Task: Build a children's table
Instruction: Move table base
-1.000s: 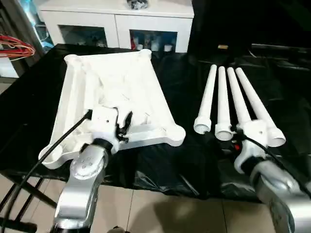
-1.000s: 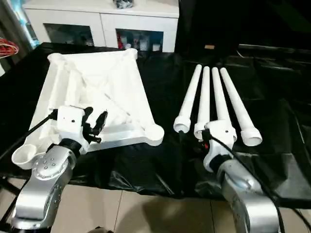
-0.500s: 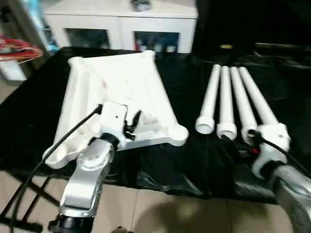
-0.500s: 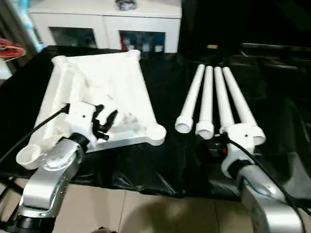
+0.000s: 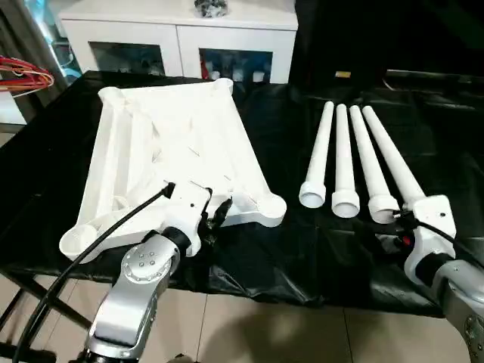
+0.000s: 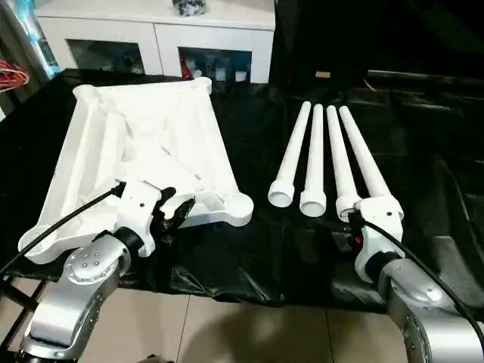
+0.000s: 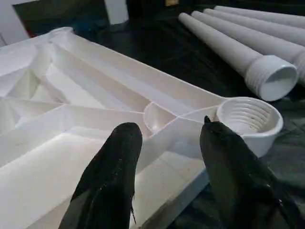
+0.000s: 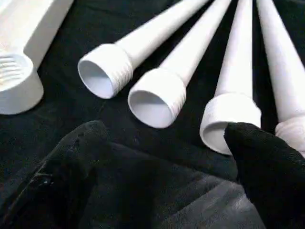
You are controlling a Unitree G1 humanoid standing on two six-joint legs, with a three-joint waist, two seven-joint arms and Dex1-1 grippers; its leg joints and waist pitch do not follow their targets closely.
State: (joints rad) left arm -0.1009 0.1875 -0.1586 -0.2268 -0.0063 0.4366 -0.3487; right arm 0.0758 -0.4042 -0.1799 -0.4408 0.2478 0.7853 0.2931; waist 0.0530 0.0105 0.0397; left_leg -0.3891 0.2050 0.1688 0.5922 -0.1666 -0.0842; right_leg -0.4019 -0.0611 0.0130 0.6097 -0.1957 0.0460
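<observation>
Hovering over the near edge of the inverted white table top (image 5: 174, 144), the left gripper (image 7: 169, 143) has its two black fingers (image 7: 116, 157) partly spread, with nothing between them. It points toward the near right corner socket (image 7: 248, 117), whose threaded bore faces up. The right gripper (image 8: 157, 157) stands wide open and empty above the black table cover (image 5: 302, 249), just short of the open threaded ends of the four white legs (image 5: 348, 159). One finger (image 8: 267, 162) appears to overlap the end of the third leg in the wrist view; contact cannot be confirmed. The legs lie side by side, to the right of the table top and apart from it. A white cabinet with glass doors (image 5: 181, 38) stands behind the work surface.
</observation>
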